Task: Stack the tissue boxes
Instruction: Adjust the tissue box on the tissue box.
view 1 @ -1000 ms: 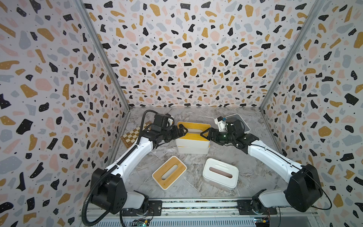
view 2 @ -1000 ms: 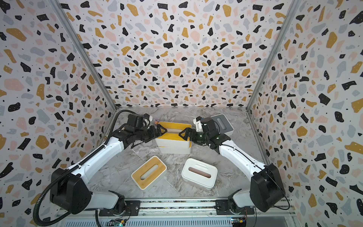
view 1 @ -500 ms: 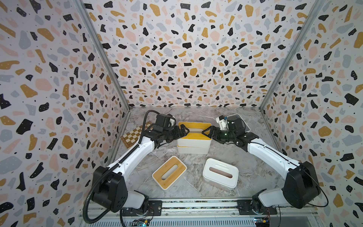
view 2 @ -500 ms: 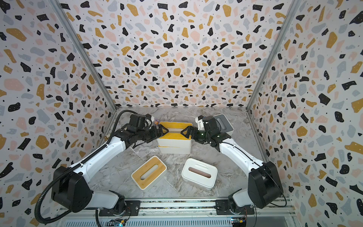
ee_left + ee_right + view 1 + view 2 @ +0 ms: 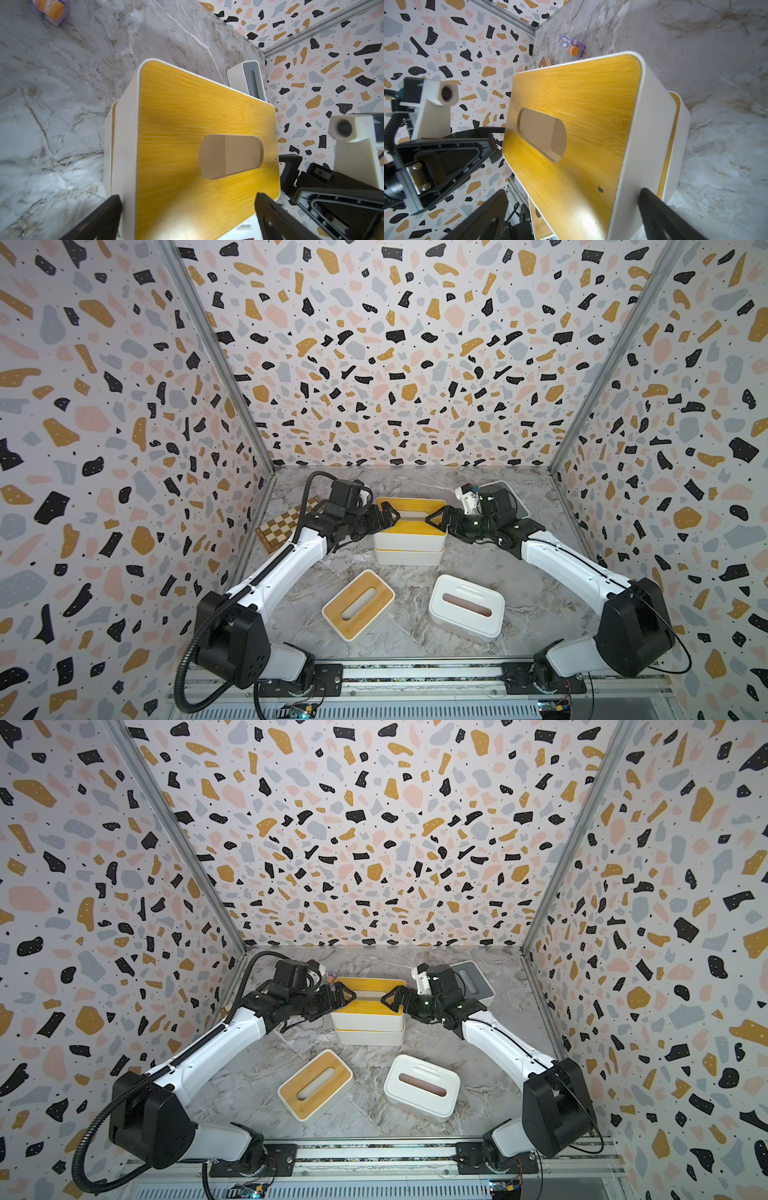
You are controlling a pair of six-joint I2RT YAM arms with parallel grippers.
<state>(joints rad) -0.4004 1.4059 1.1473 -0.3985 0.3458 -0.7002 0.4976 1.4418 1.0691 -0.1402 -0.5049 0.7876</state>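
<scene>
Upper yellow-lidded box (image 5: 409, 526): centre far, stacked on lower yellow-lidded box (image 5: 409, 558). Left gripper (image 5: 388, 516), right gripper (image 5: 436, 520): jaws wide, at its left and right ends. Wood-lidded box (image 5: 357, 603), white box (image 5: 465, 608): near, unstacked.

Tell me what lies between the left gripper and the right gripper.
A yellow-lidded tissue box, stacked on a lower box, lies between left gripper and right gripper; both top views show it.
</scene>
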